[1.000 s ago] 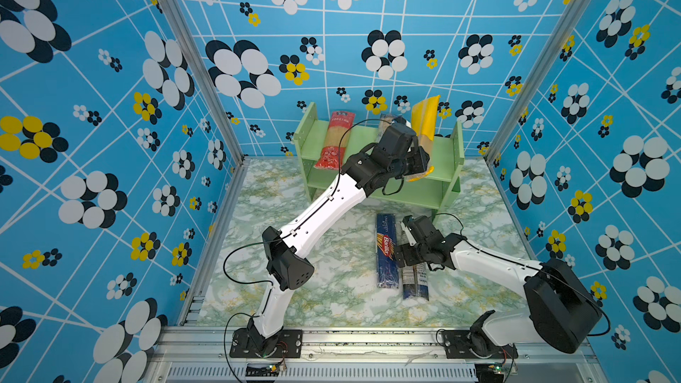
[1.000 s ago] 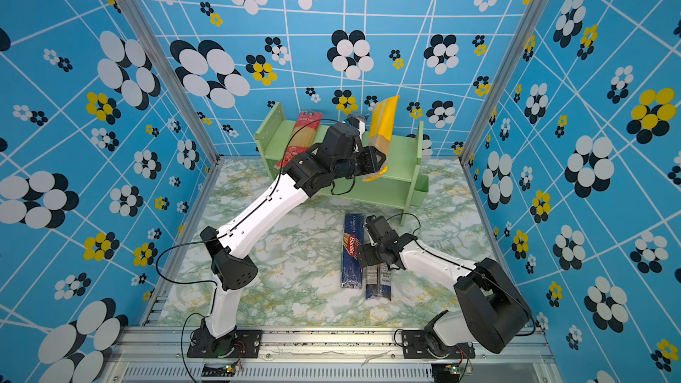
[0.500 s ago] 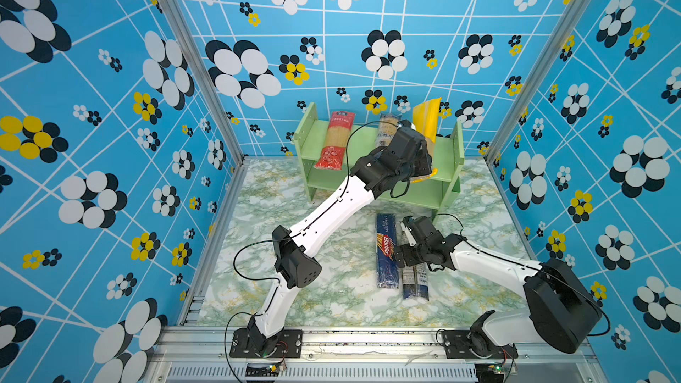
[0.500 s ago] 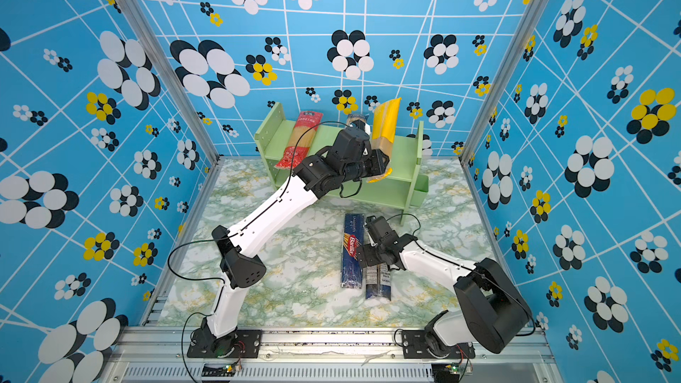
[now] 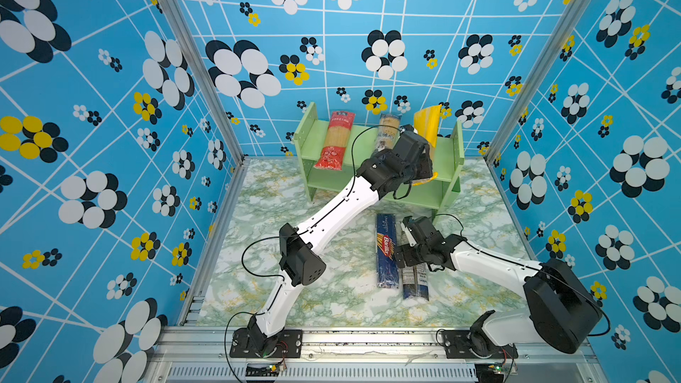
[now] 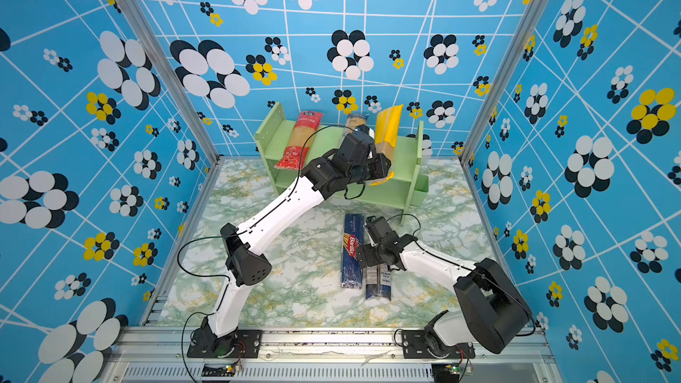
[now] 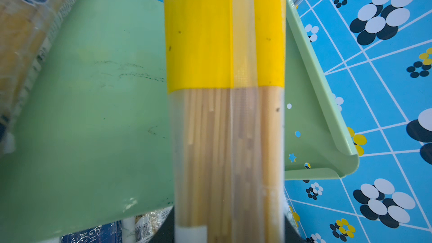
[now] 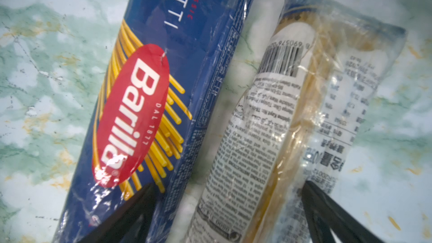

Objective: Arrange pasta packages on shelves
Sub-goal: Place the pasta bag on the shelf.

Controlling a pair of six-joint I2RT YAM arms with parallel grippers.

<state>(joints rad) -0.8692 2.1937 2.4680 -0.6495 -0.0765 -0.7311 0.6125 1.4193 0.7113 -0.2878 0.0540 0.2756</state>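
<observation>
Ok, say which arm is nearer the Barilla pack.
Right. The right arm hovers over the clear pack beside the Barilla pack; the left arm is at the green shelf, holding the yellow-topped pack.

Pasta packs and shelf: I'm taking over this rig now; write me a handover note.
Left hand shut on the yellow-topped pack, held tilted over the top tier of the shelf, at its right end.
Right hand open above the clear labelled pack on the table, beside the Barilla pack.
Done: red pack and navy-ended clear pack lie on the top tier.
Left: release the yellow one, then shelve the two on the table.
</observation>
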